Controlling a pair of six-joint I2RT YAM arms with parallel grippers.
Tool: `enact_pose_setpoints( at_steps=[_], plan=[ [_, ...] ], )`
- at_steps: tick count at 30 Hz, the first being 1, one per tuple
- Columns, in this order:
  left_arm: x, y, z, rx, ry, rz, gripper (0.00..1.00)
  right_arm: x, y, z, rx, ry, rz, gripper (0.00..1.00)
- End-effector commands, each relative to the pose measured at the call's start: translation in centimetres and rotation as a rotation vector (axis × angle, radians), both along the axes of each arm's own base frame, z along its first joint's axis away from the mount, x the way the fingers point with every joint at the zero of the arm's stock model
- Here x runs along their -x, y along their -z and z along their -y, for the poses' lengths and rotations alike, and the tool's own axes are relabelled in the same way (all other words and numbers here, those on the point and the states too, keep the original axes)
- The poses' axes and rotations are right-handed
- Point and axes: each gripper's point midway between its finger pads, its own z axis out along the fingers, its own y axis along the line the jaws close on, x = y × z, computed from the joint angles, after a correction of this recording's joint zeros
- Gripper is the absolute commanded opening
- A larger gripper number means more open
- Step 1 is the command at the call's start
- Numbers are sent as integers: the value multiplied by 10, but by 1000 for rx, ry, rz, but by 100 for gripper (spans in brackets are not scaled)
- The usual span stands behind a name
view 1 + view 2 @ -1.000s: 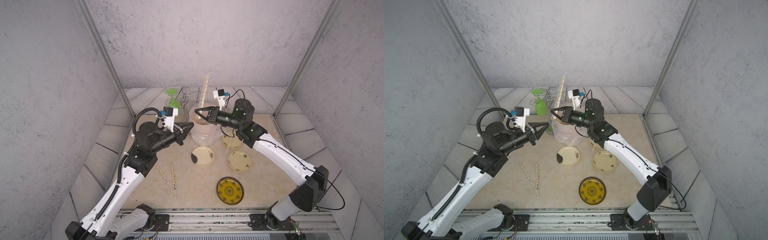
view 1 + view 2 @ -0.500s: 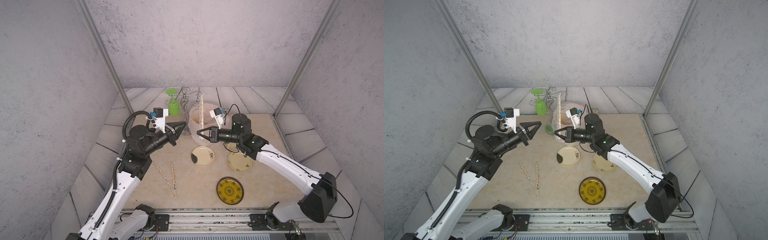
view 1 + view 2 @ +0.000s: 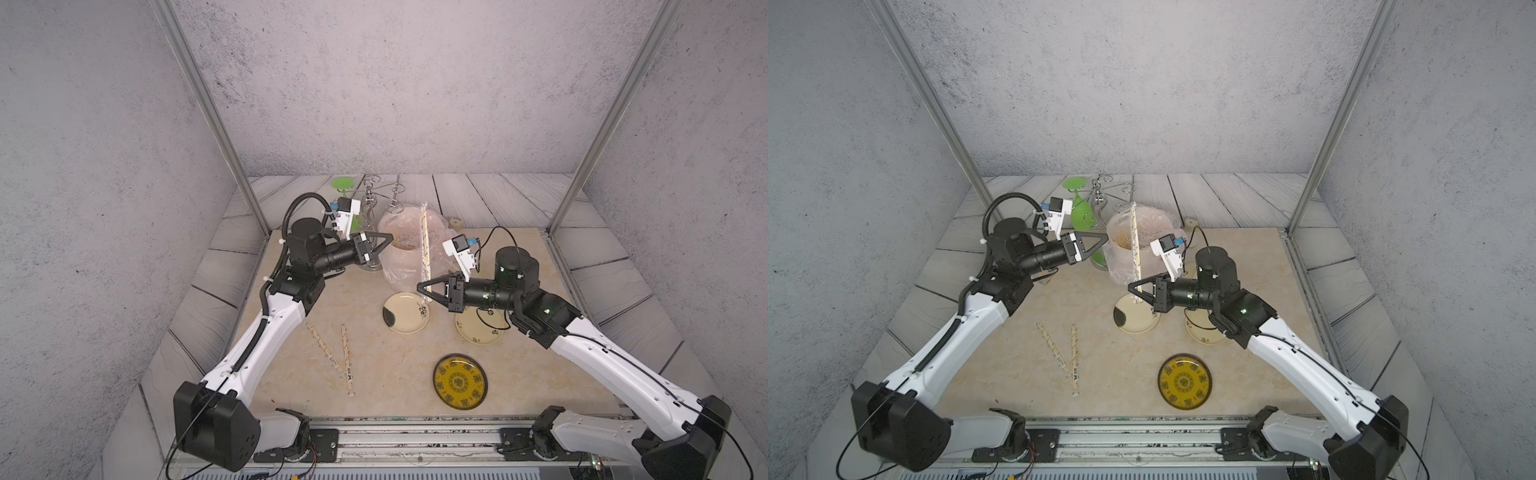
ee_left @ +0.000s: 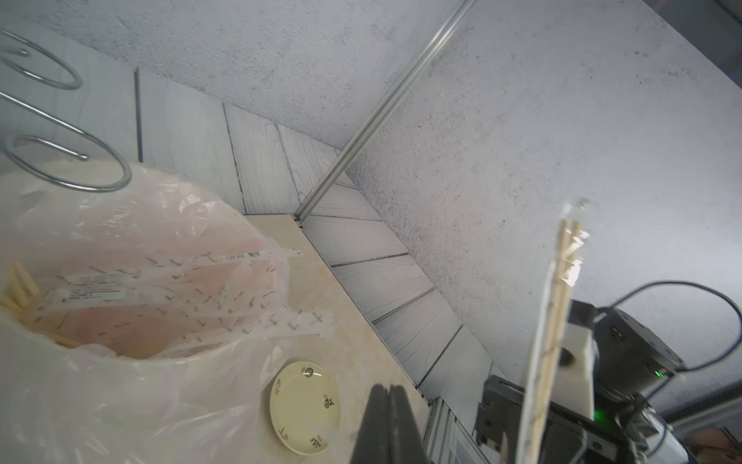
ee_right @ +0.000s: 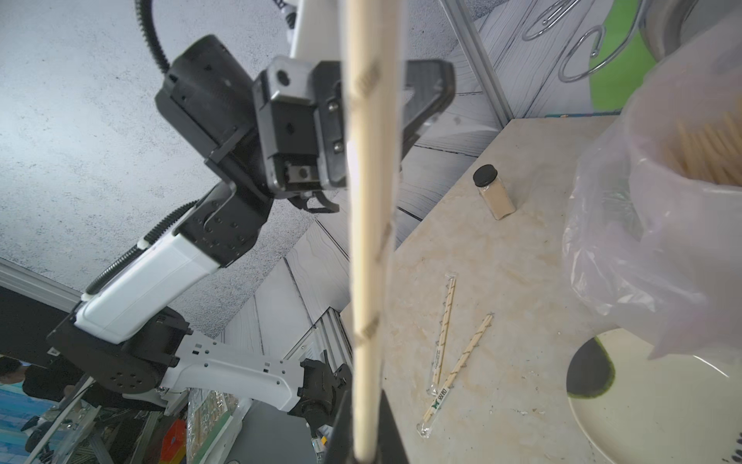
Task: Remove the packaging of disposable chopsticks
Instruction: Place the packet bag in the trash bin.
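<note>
Two arms met over the table (image 3: 395, 386), either side of the bag-lined bin (image 3: 399, 270) at centre frame in both top views. Just right of centre, the right tool (image 3: 424, 288) was clamped on the low end of a wrapped pair (image 3: 424, 245), which stood nearly upright in front of the bin. Left of the bin, the left tool (image 3: 390, 238) was pressed together and empty. It sat level with the pair's upper half but apart from it. Two more wrapped pairs (image 3: 346, 357) lay flat on the table at lower left of centre, clear of both arms.

Stripping the sleeve from the held pair looked like the step in hand. To do it well, the left tool would have to part first, then close on the loose sleeve tip (image 4: 577, 207) beyond the stick ends, catching film only and no wood. Since the right tool pinched film and wood together, the film seemed likelier to tear than to slide, so the tear was best started at that tip. The pull needed to run straight along the sticks without twist, because such thin sticks would probably bend or slip. With the bin so near, the sleeve could be dropped there.
</note>
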Motion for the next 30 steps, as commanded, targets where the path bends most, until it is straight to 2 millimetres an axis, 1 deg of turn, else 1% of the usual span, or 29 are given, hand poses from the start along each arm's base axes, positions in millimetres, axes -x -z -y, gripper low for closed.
enact_pose_setpoints(
  at_steps=[1,3,5,6,9,11,15,16,17,19,22,23,24,27,28,30],
  plan=[
    [-21,-16,-12,-173,-171,89,0,4,-4,18,52,53,70,0],
    [-44,-6,-10,-226,-214,62,0,5,-6,22,67,65,87,0],
    [-65,12,-5,-281,-228,4,0,5,-7,24,76,71,91,0],
    [-74,24,-3,-310,-227,-39,0,5,-7,25,79,74,92,0],
    [-90,52,5,-348,-212,-139,0,7,-8,28,79,82,96,0],
    [-97,66,11,-366,-204,-178,0,9,-9,30,81,81,103,0],
    [-111,83,25,-403,-175,-220,1,10,-10,31,82,81,104,0],
    [-114,85,30,-413,-162,-230,9,10,-10,31,80,81,102,0],
    [-115,86,35,-420,-142,-232,14,11,-10,31,78,77,101,0],
    [-115,83,46,-434,-116,-214,16,12,-9,32,73,77,99,0],
    [-119,82,56,-446,-108,-207,19,14,-7,33,75,79,98,0],
    [-121,84,57,-452,-104,-214,25,13,-7,34,76,83,94,0],
    [-121,87,59,-461,-95,-223,36,14,-6,34,76,81,92,0],
    [-121,94,59,-490,-104,-242,56,16,-6,36,75,89,95,0],
    [-122,95,56,-516,-120,-238,60,16,-5,37,78,92,94,0],
    [-119,101,49,-629,-157,-220,61,16,-6,39,85,98,99,0]
  ],
)
